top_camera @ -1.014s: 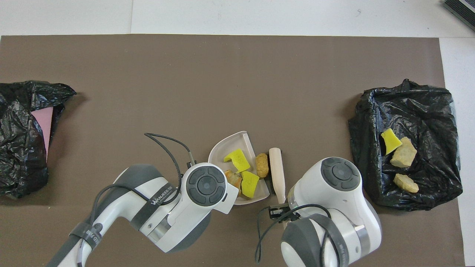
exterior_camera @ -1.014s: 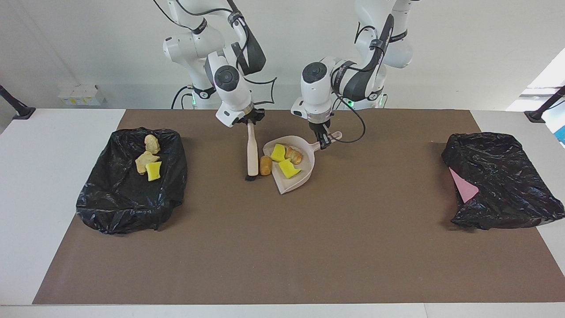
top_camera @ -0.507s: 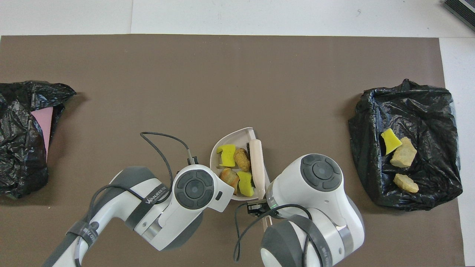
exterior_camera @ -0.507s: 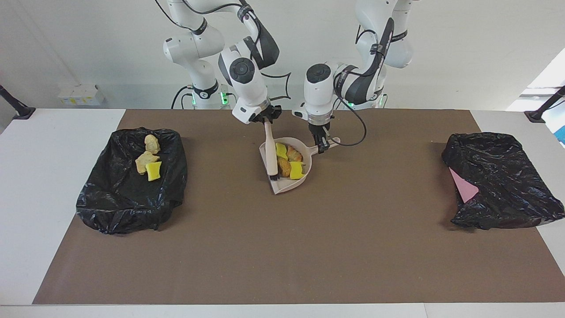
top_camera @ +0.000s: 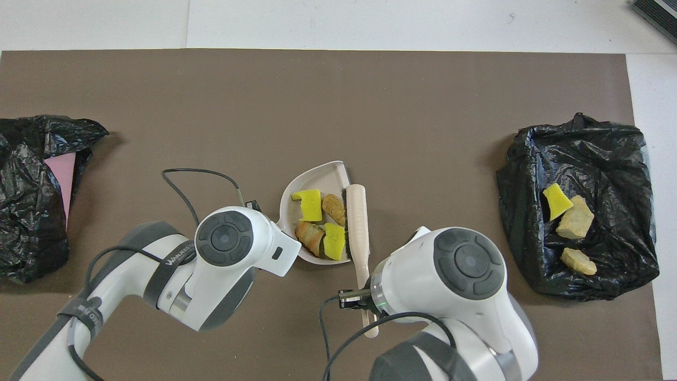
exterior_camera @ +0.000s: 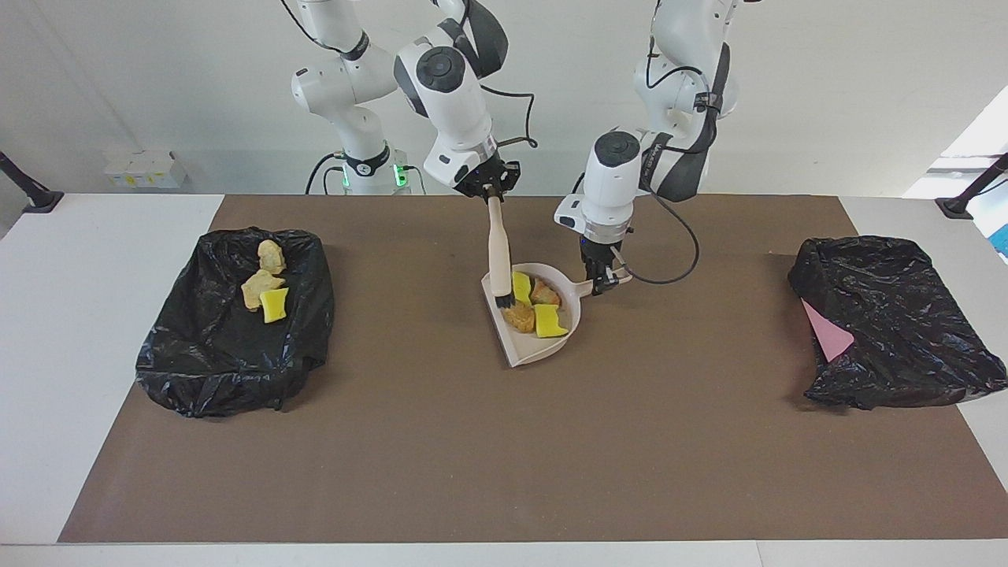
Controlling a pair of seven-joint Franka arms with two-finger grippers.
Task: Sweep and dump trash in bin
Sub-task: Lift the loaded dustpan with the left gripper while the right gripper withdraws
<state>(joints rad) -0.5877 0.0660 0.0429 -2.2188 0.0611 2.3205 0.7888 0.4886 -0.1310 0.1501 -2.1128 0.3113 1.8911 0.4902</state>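
Observation:
A beige dustpan [exterior_camera: 526, 352] [top_camera: 319, 180] holds several pieces of trash [exterior_camera: 549, 321] [top_camera: 308, 205], yellow sponge bits and tan-brown chunks. My left gripper [exterior_camera: 602, 281] is shut on the dustpan's handle. My right gripper [exterior_camera: 491, 191] is shut on the top of the beige brush [exterior_camera: 498, 252] [top_camera: 358, 222], which stands steeply with its black bristles at the pan's open edge against the trash. The black-bagged bin [exterior_camera: 228, 362] [top_camera: 582, 153] at the right arm's end of the table holds three more scraps [exterior_camera: 273, 304] [top_camera: 574, 223]. In the overhead view my left gripper is mostly hidden under its wrist.
A second black bag [exterior_camera: 898, 331] [top_camera: 26, 211] with a pink sheet [exterior_camera: 825, 331] showing lies at the left arm's end. A brown mat [exterior_camera: 504, 457] covers the table between the two bags.
The brush pushed the tan chunk from the mat into the dustpan. The right arm then rose, and pan and brush shifted together toward the left arm's end and away from the robots.

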